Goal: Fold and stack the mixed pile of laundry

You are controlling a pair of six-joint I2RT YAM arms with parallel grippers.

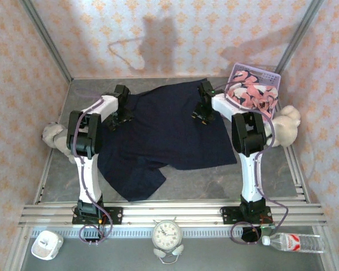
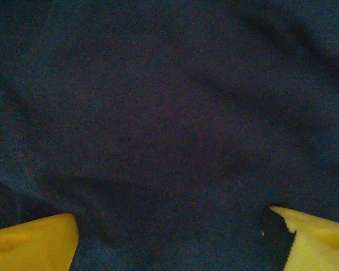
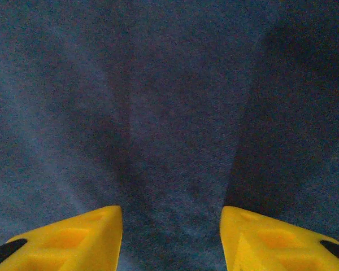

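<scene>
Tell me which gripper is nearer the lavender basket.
Right. The right gripper is over the navy garment just left of the lavender basket; the left gripper is across the garment, farther left.

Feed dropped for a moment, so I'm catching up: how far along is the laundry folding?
Done: nothing folded or stacked yet. In hand: the navy garment lies spread on the table, with the left hand and right hand open near its far edge. Left: fold it, then the pink printed garment in the lavender basket.
</scene>
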